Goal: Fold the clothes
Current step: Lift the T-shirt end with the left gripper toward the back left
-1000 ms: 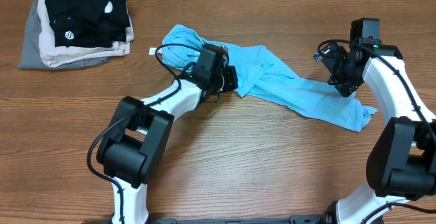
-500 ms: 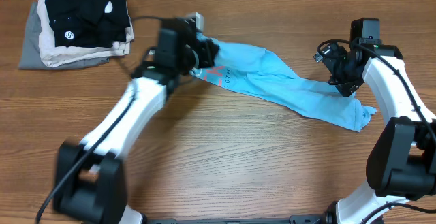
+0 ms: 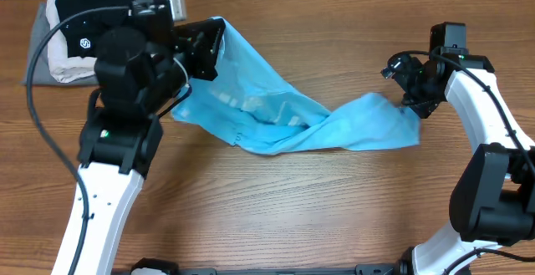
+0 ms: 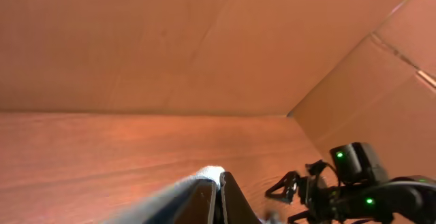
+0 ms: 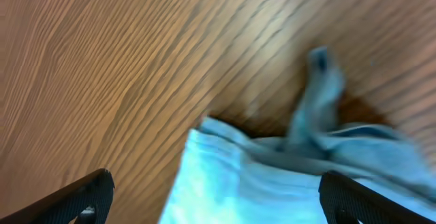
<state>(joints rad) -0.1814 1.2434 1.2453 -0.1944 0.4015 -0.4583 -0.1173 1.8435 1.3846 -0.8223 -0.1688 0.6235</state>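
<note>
Two arms are working over the desk [image 3: 276,216], and one garment is concerning the task.

At far left, a stack of folded garments [image 3: 58,62], black over beige over grey, is sitting apart from the work.

Just to its right, the left fingers [image 3: 205,48] are clenching one end of the sky-blue T-shirt [image 3: 251,99] and holding it up off the desk. The left wrist view is showing the two fingers pressed together with a pale, blurred sliver of fabric beside them.

From that grip the T-shirt is draping down and rightward. Its middle is sagging onto the desk near centre, and its far end is lying bunched on the wood at right. Its long axis is therefore running left to right, high at the left end and low at the right.

At that right end, the right fingers [image 3: 404,87] are standing spread wide and grasping nothing. The right wrist view is showing blue fabric lying between and below the two open fingers, with bare wood beyond. Whether they are touching the cloth is not determinable.

Judgement: the garment is apparently being spread out, and folding proper is not yet beginning. The coming move is turning on the right arm reaching left toward the T-shirt's raised part, though the loose right end is lying directly beneath the right fingers. The right arm is plainly the nearer one, and is needing to shift left before closing on the cloth so the T-shirt can be stretched along its axis.
</note>
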